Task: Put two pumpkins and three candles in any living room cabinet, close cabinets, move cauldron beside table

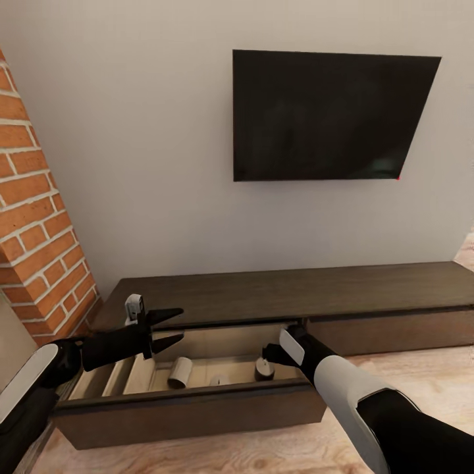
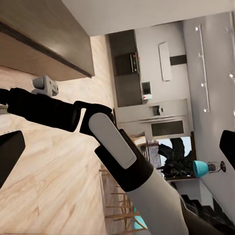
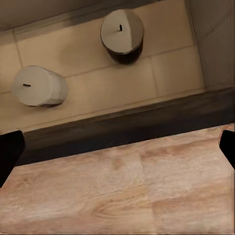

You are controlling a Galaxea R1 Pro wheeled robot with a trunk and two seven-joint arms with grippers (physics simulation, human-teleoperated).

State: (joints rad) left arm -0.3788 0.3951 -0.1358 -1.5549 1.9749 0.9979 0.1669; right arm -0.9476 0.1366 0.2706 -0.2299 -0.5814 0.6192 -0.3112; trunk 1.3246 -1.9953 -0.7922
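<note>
I'm over the long dark-brown wooden cabinet [image 1: 289, 289] drawer, pale wicked candles [image 3: 38, 86] beyond my right gripper [image 3: 117, 147], both grippers' fingers apart and empty; next, fetch pumpkins.

We see matt dark-brown wood grain on the long low cabinet [image 1: 296, 289], smooth pale panels lining its open drawer [image 1: 217, 342], waxy-looking cream candles [image 3: 38, 86], and pale, faintly glossy floorboards [image 1: 408, 375].

I found no readable text, label, brand, number or sign on anything before me, near or far
</note>
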